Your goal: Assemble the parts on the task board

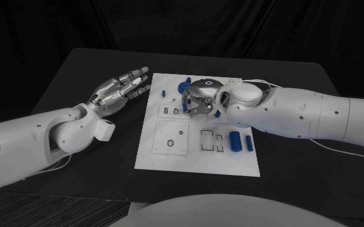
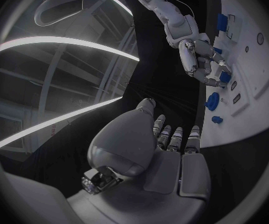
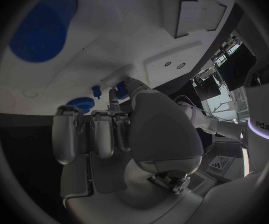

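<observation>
Black table [image 1: 91, 69], board [image 1: 228, 164] with blue parts [image 1: 235, 142]

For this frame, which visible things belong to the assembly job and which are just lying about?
Job: task board; blue cylinders; round blue part; right hand over the board; left hand beside it.
Lying about: black table; white cable by the right arm.

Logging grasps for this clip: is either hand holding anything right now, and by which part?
Left hand: nothing, fingers spread beside the white task board. Right hand: fingers down among the small blue parts; whether it grips one cannot be told.
</observation>
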`<state>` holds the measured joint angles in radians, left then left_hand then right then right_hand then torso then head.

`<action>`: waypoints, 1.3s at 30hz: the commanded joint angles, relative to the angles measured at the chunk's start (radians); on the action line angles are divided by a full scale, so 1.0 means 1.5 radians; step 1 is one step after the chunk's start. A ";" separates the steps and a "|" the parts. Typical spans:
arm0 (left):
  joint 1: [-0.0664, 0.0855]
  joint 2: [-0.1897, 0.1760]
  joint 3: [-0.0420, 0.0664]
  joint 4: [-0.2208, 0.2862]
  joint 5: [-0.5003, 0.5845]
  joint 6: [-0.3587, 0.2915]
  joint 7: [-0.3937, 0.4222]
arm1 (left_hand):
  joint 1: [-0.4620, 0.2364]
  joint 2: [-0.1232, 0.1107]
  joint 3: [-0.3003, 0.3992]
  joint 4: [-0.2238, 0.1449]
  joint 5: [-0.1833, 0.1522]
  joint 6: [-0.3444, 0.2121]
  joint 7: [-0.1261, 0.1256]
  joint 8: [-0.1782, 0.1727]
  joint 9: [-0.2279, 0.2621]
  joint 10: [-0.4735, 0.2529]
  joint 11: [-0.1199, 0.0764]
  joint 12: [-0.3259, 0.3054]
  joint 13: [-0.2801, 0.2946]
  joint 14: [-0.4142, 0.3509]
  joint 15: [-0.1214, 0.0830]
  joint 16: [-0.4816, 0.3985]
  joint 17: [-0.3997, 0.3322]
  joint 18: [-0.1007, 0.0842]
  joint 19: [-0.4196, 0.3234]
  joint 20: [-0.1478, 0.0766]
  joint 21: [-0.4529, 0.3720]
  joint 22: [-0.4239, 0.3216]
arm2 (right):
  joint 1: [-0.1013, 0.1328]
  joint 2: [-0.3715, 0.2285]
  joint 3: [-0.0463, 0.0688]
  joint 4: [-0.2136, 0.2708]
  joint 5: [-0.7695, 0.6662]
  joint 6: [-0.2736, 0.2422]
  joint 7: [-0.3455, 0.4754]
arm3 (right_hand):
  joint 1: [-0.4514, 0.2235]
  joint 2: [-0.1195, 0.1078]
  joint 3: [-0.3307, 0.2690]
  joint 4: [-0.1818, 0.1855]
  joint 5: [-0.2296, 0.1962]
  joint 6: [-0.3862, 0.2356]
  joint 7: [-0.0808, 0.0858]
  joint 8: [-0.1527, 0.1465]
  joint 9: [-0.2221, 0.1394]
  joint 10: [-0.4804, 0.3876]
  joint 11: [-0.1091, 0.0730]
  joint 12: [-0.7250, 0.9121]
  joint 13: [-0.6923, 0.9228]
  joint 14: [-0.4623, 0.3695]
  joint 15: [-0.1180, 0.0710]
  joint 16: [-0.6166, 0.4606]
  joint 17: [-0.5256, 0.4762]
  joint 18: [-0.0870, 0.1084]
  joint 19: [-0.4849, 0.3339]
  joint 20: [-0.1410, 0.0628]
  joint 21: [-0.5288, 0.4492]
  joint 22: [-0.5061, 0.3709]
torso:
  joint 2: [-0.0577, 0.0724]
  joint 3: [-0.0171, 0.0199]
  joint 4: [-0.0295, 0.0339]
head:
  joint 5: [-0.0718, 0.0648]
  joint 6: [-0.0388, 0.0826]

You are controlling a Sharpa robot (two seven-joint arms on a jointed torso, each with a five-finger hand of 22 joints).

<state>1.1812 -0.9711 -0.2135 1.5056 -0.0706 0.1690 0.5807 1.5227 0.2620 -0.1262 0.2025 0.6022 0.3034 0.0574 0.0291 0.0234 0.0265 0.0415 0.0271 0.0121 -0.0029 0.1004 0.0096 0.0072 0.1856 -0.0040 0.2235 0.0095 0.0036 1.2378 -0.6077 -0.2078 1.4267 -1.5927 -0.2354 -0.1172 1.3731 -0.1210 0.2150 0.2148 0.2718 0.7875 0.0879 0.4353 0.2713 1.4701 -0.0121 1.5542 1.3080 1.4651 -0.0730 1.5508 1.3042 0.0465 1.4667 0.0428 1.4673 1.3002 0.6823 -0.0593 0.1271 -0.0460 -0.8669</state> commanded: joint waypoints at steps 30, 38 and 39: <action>-0.003 0.000 0.001 -0.003 0.000 0.008 0.009 | 0.005 -0.001 0.029 -0.012 0.010 -0.007 0.000 0.008 0.009 0.000 0.006 0.012 0.002 0.003 0.007 -0.004 -0.004 -0.004 0.010 0.003 -0.001 0.002 | -0.001 -0.022 0.000 0.014 -0.005 -0.048 0.006 | -0.052 -0.043 -0.058 0.048 -0.148 -0.073 0.002 -0.077 -0.033 0.067 0.008 0.011 0.175 0.070 0.007 0.013 0.178 -0.007 0.024 0.003 -0.025 0.148 | 0.000 0.0001 0.0002 | 0.003 -0.004; -0.003 -0.003 0.001 -0.002 0.000 0.007 0.009 | 0.005 -0.002 0.032 -0.013 0.010 -0.007 0.001 0.008 0.009 0.000 0.006 0.012 0.001 0.003 0.007 -0.004 -0.004 -0.004 0.010 0.004 -0.001 0.002 | 0.015 -0.060 0.000 0.058 0.001 -0.119 0.027 | -0.100 -0.058 -0.162 0.055 -0.148 -0.077 0.001 -0.087 -0.045 0.067 0.006 0.011 0.175 0.070 0.005 0.013 0.178 -0.006 0.023 0.001 -0.030 0.146 | 0.000 0.0000 -0.0001 | 0.007 -0.004; -0.003 -0.003 0.001 -0.003 0.000 0.007 0.009 | 0.005 -0.002 0.032 -0.013 0.010 -0.007 0.001 0.008 0.009 0.000 0.006 0.012 0.001 0.003 0.007 -0.004 -0.004 -0.004 0.010 0.004 -0.001 0.002 | 0.021 -0.067 0.000 0.068 0.008 -0.129 0.030 | -0.104 -0.058 -0.169 0.055 -0.148 -0.077 0.000 -0.088 -0.046 0.067 0.006 0.011 0.175 0.070 0.005 0.013 0.178 -0.006 0.022 0.001 -0.031 0.146 | 0.000 0.0000 0.0000 | 0.007 -0.004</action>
<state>1.1782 -0.9763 -0.2137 1.5000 -0.0707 0.1710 0.5800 1.5227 0.2620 -0.1262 0.2024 0.6022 0.3034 0.0575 0.0291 0.0234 0.0265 0.0415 0.0271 0.0121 -0.0029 0.1004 0.0096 0.0072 0.1856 -0.0040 0.2236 0.0095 0.0036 1.2600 -0.7016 -0.2094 1.5151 -1.5919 -0.3336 -0.0958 1.2353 -0.2091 -0.0141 0.2979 0.0638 0.6840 0.0914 0.3193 0.2130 1.4753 -0.0068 1.5542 1.3080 1.4711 -0.0668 1.5508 1.3043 0.0466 1.4667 0.0429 1.4422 1.3002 0.6821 -0.0593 0.1271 -0.0355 -0.8729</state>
